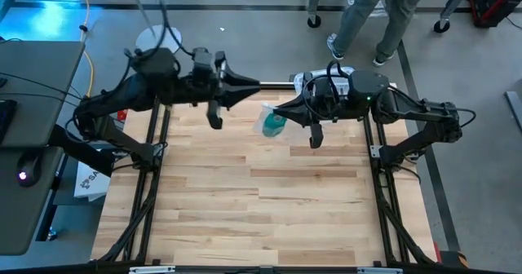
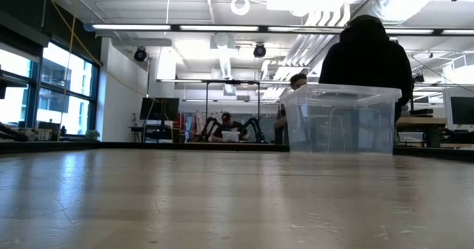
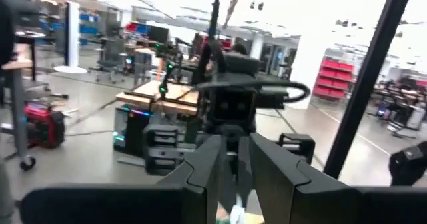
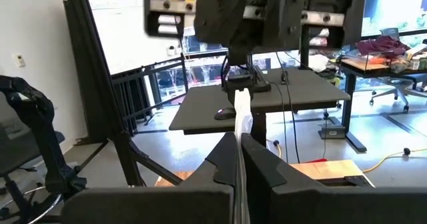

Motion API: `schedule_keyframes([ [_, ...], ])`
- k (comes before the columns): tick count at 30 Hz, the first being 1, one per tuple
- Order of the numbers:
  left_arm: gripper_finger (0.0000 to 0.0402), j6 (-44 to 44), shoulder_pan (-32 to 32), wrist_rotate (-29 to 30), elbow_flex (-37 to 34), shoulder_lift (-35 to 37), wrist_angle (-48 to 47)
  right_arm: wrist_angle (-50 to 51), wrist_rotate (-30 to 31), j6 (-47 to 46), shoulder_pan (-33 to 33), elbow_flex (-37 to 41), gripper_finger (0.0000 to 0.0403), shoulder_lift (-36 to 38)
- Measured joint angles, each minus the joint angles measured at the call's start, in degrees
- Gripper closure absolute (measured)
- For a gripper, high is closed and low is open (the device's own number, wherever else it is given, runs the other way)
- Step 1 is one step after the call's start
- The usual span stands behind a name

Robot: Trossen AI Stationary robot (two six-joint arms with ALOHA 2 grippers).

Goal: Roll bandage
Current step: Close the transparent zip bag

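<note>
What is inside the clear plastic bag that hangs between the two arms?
In the high view, the clear plastic bag holds something green, probably the bandage. The crinkled plastic hides its shape, so rolled or flat cannot be told. Under the bag lies the wooden table.

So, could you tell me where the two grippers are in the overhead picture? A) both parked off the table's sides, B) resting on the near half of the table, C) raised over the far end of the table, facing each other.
C: the left gripper and right gripper point toward each other above the table's far end.
</note>
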State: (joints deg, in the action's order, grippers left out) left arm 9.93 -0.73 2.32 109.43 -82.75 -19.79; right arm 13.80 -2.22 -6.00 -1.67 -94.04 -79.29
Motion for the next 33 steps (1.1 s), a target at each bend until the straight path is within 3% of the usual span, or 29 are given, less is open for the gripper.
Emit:
schedule_keyframes([
  [5, 0.0348, 0.34, 0.01, -0.37, -0.04, -2.76, -1.47, 0.04, 0.00, -0.04, 0.00, -0.02, 0.0403, 0.00],
  [14, 0.0372, 0.13, 0.07, 1.16, -0.04, -3.54, -14.14, -0.94, -0.31, -0.48, -0.01, -0.06, 0.0403, 0.51],
  [23, 0.0379, -3.10, 0.09, 2.00, -0.07, -0.82, -12.18, -0.73, -0.23, 0.00, 0.00, -0.11, 0.0403, 1.04],
  [27, 0.0353, -7.78, 0.09, -1.52, -0.04, -0.08, -4.49, 0.31, -0.24, 0.00, 0.00, -0.11, 0.0403, 1.03],
  [33, 0.0268, -8.68, 0.09, -5.67, 0.00, -2.02, -1.04, 0.37, -0.24, 0.00, 0.02, -0.11, 0.0403, 1.03],
])
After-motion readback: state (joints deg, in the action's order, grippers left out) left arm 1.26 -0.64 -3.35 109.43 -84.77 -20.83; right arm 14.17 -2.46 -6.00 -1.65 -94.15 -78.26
